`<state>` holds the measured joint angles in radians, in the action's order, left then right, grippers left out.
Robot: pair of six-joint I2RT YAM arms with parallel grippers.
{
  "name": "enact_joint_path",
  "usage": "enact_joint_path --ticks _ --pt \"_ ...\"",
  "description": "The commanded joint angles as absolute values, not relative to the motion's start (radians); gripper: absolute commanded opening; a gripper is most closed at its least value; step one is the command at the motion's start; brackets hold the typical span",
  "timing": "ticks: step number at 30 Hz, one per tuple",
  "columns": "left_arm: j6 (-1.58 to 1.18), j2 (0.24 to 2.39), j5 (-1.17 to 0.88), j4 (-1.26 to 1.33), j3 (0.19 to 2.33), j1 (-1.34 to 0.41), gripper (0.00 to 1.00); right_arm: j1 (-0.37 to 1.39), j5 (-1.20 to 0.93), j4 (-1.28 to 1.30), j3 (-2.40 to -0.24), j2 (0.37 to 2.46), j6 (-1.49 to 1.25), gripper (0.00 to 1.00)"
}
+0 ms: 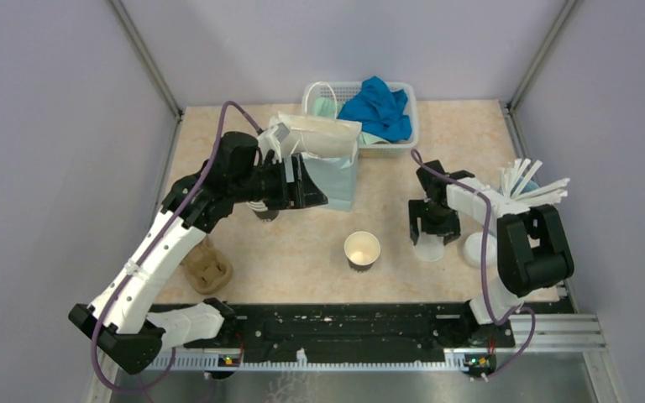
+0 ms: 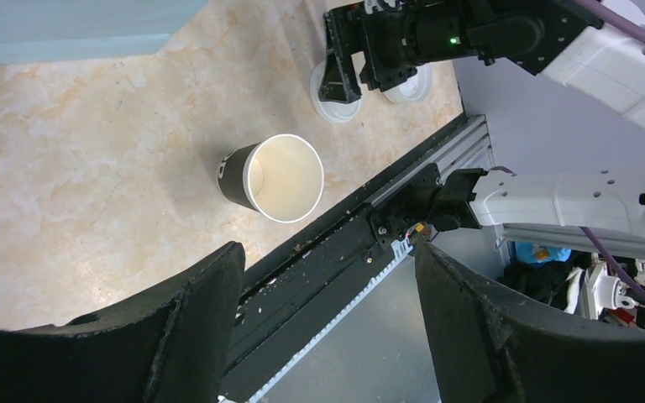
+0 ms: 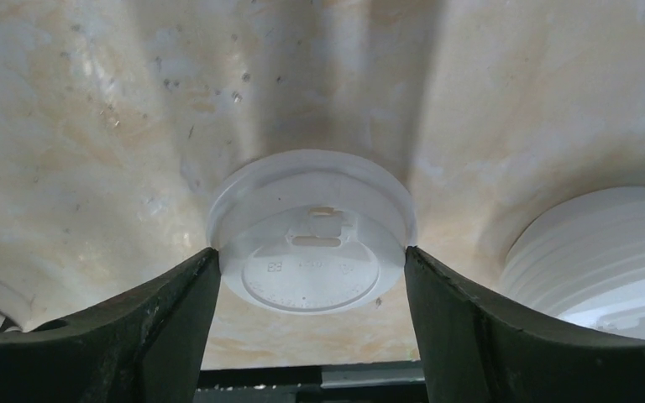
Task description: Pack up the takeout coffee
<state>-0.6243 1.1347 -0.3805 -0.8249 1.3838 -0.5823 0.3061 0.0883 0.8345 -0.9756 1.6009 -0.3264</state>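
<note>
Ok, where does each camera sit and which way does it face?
Top external: above, behind the bases, looking down on the table; both arms show.
Left wrist: raised, facing down at the open cup; left gripper fingers below.
Right wrist: low, facing down at a lid between right gripper fingers.
Shared: top and left wrist both show cup and lid.

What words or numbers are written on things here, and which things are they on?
Lone lid: tiny raised marks on top, too blurred to read.
Open cup: white print on its black band, too small to read.
No other writing shows.
</note>
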Motion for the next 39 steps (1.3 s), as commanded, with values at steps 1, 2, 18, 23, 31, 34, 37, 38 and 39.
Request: enact_joint_path --ticks 1,2,18,23,31,34,37,38,39 --pt "-0.603 1.123 -0.389 -0.824 1.39 -0.586 0.81 0.359 0.006 0.911 -1.066 1.452 -0.311 0.76" --pt "-0.602 1.122 -0.389 -0.825 1.383 -0.586 0.81 0.386 -0.032 0.942 -1.098 1.416 -0.31 0.76" --pt "-0.604 1.104 -0.415 -0.783 1.242 -0.59 0.81 0.922 0.095 1.106 -1.436 1.547 -0.51 0.76" --pt "-0.61 1.083 -0.409 -0.788 1.225 -0.589 0.81 0.94 0.109 1.107 -1.442 1.57 -0.509 0.76" --pt "-0.611 1.071 -0.4 -0.793 1.218 -0.589 0.81 0.95 0.114 1.12 -1.484 1.6 -0.499 0.77" --pt "-0.608 1.074 -0.4 -0.792 1.217 -0.59 0.81 0.957 0.109 1.124 -1.5 1.612 -0.497 0.77" --pt "-0.606 1.079 -0.404 -0.789 1.219 -0.59 0.81 0.96 0.107 1.13 -1.506 1.628 -0.494 0.78" --pt "-0.605 1.081 -0.405 -0.788 1.22 -0.589 0.81 0.962 0.107 1.13 -1.508 1.634 -0.494 0.78" --pt "-0.604 1.082 -0.406 -0.788 1.222 -0.589 0.81 0.961 0.106 1.128 -1.509 1.637 -0.493 0.78"
